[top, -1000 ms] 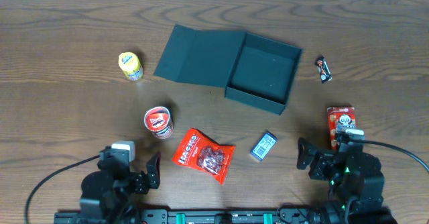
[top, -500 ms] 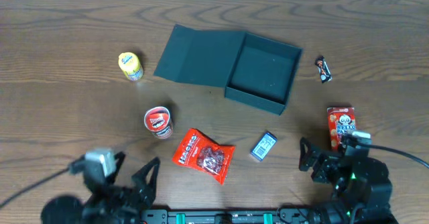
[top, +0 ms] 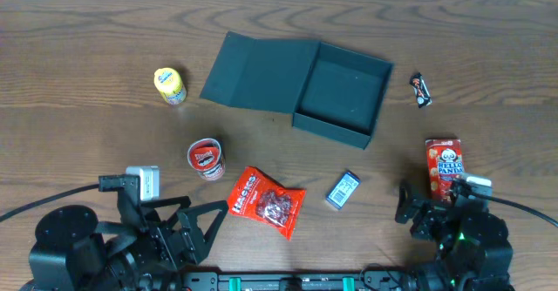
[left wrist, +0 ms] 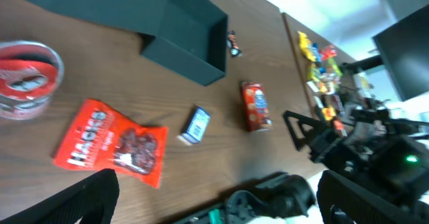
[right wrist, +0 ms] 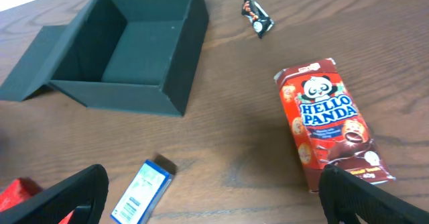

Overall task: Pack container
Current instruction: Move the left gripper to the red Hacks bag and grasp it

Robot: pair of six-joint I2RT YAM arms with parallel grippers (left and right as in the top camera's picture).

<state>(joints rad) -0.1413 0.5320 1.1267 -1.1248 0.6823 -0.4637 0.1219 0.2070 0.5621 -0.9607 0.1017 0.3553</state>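
- The worktop (top: 87, 30) is brown wood with wavy grain lines.
- A thin white strip runs along its 12 o'clock edge in the overhead view.
- In the left wrist view, the room past the 3 o'clock edge is pale. It has a dark screen (left wrist: 402, 43) and a heap of bright bits (left wrist: 320, 60) too small to name.
- The container (top: 342, 92) sits near the middle of the worktop, a little toward 12 o'clock. It is open, with its dark floor showing.
- Its lid (top: 260, 71) lies flat on the wood at the container's 9 o'clock side.
- A yellow can (top: 169, 85) stands at 9 o'clock of the lid, apart from it.
- A black sweet (top: 421, 90) lies at 3 o'clock of the container, near it but not touching.
- A red can (top: 206, 159) stands at 7 o'clock of the container.
- A red bag (top: 264, 202) lies flat at 4 o'clock of the red can.
- A blue pack (top: 343, 189) lies at 6 o'clock of the container.
- A panda box (top: 444, 164) lies at 4 o'clock of the container.
- The left gripper (left wrist: 216, 180) is spread wide and holds nothing. The red can is at its 12 o'clock and the red bag at its 2 o'clock, both between it and the container.
- The right gripper (right wrist: 211, 180) is spread wide and holds nothing. The panda box is just beside it at 1 o'clock and the blue pack is at its 10 o'clock.
- A black cable (top: 44, 206) runs off from each arm toward the side edges.
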